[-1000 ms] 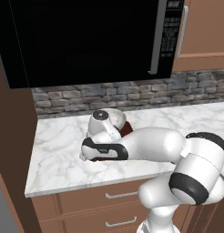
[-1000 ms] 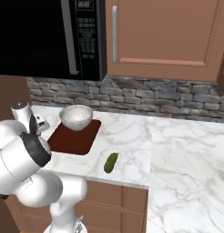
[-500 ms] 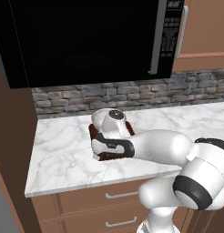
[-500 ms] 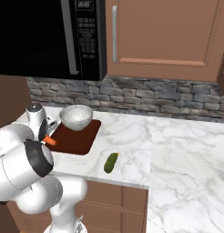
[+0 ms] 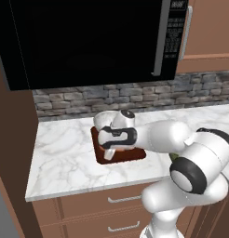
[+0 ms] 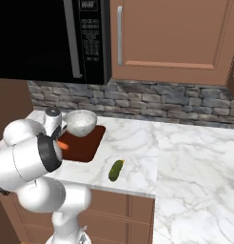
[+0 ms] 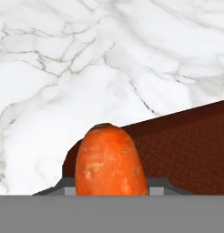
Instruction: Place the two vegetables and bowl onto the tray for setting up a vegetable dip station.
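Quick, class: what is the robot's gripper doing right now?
Gripper: shut on the small slim orange carrot, above the flat dark reddish-brown tray.

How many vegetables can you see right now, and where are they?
2. The carrot is held in the tool above the tray's corner. The cucumber lies on the counter, right of the tray, near the front edge.

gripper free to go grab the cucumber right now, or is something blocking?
Probably not yet. The gripper is shut on the carrot, above the tray. The cucumber lies alone on open counter, so nothing blocks it once the carrot is released.
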